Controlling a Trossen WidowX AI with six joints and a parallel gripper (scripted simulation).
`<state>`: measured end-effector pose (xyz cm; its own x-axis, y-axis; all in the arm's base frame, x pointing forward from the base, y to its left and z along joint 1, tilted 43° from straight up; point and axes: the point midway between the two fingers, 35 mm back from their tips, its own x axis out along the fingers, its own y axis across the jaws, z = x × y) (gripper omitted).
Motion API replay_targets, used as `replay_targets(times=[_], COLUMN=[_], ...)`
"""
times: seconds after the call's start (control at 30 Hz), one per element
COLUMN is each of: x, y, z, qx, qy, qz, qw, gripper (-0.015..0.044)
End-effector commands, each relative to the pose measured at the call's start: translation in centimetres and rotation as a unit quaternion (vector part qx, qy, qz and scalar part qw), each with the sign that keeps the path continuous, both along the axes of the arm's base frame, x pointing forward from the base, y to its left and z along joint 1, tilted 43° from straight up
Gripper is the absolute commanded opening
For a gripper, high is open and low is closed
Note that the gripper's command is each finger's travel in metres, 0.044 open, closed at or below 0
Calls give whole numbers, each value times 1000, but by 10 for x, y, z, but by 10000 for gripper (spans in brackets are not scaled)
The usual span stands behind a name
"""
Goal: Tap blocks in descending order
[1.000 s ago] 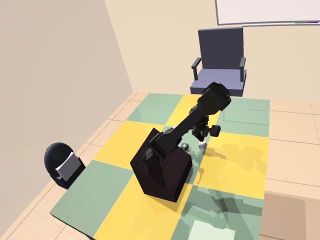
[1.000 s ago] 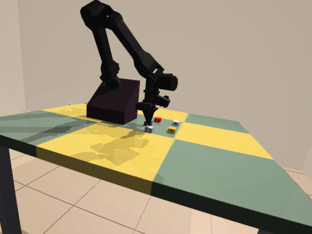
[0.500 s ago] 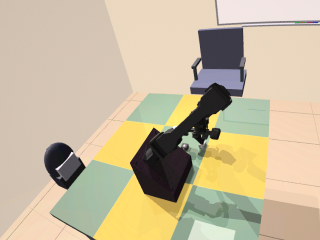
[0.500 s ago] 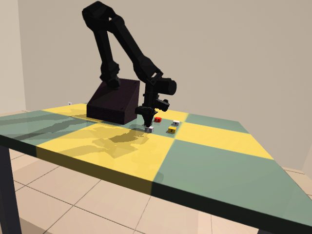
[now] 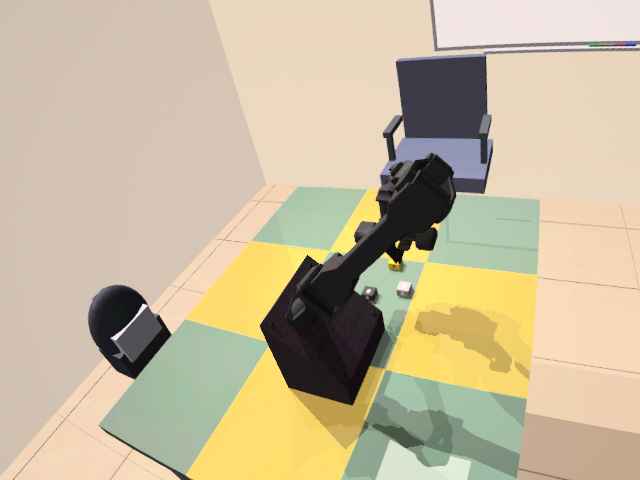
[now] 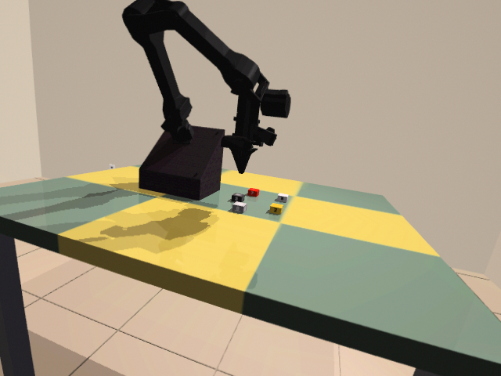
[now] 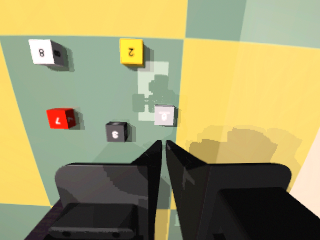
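My gripper (image 5: 397, 259) (image 6: 241, 171) (image 7: 163, 144) is shut and empty, raised well above the blocks. In the wrist view, its tips show just below a pale pinkish-white block (image 5: 404, 288) (image 6: 239, 207) (image 7: 164, 116), whose faint digit looks like 0. A dark grey block (image 5: 369, 292) (image 6: 237, 197) (image 7: 116, 133) shows 3. A red block (image 6: 254, 192) (image 7: 60, 119) shows 7. A yellow block (image 5: 394, 266) (image 6: 276, 208) (image 7: 132, 50) shows 2. A white block (image 6: 282, 197) (image 7: 42, 52) shows 8. The arm hides the red and 8 blocks in the top view.
The blocks stand apart on a green square of the checkered table (image 5: 478, 289) (image 6: 344, 218). The arm's dark wedge-shaped base (image 5: 336, 356) (image 6: 182, 170) stands close to the 3 block. A blue chair (image 5: 442, 98) is beyond the table.
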<state>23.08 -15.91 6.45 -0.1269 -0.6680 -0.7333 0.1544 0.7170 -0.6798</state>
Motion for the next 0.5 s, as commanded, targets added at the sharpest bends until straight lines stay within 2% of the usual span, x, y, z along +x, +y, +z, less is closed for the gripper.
replay_targets(times=[0.0,0.13,0.3,0.47], x=[1,1,-9,-9], y=[12,20,70,66], z=[18,11,-34,-43], qx=[-5,-4,-3,-2], qy=[-5,-5,-4,-4], qz=[-3,-2,-3,-2], qw=[1000,1000,1000,1000], gripper=[20,20,20,20])
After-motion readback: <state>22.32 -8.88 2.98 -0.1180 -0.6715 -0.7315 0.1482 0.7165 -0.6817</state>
